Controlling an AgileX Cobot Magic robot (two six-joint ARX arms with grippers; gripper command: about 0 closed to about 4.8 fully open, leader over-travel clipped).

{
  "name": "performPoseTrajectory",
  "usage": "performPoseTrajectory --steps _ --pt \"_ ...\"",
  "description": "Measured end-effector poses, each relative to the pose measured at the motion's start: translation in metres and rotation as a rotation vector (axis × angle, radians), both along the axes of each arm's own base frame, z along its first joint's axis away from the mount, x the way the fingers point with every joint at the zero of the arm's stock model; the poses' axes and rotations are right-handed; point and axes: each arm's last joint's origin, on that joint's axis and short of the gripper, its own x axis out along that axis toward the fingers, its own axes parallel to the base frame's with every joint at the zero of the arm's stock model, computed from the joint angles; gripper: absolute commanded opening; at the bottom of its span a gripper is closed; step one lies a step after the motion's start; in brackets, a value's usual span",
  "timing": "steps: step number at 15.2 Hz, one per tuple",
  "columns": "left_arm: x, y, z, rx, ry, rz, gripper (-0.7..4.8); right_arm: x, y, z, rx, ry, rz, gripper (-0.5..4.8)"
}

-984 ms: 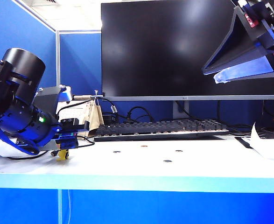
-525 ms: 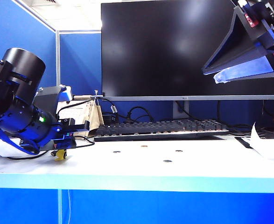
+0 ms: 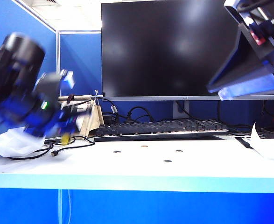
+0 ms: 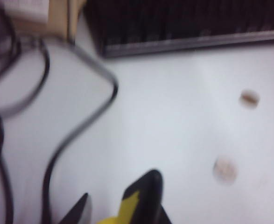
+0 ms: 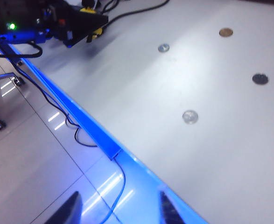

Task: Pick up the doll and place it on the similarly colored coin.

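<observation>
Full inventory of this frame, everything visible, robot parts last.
Tiny yellow toy doll: 1, yellow, lifted off the table at far left, between the left gripper's fingers.
Copper-tinted round coin: 1, brownish gold, on the table in front of the keyboard.
Grey round coins: 3, silver to dark grey, scattered on the table near the copper one.
White table: 1, white top, blue front edge.
Black keyboard: 1, below the monitor.
Black monitor: 1, screen dark, centre back.
Black cables: several, left of the keyboard.
White paper: right table edge.
Left gripper: blue-black, blurred, far left, shut on the doll.
Right gripper: open, raised at upper right, empty.
</observation>
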Motion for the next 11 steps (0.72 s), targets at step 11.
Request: performPoseTrajectory --steps 11 --pt "0.076 -0.066 0.086 -0.058 -0.098 -0.146 -0.06 0.005 0.002 0.013 0.066 -0.123 -0.006 2.13"
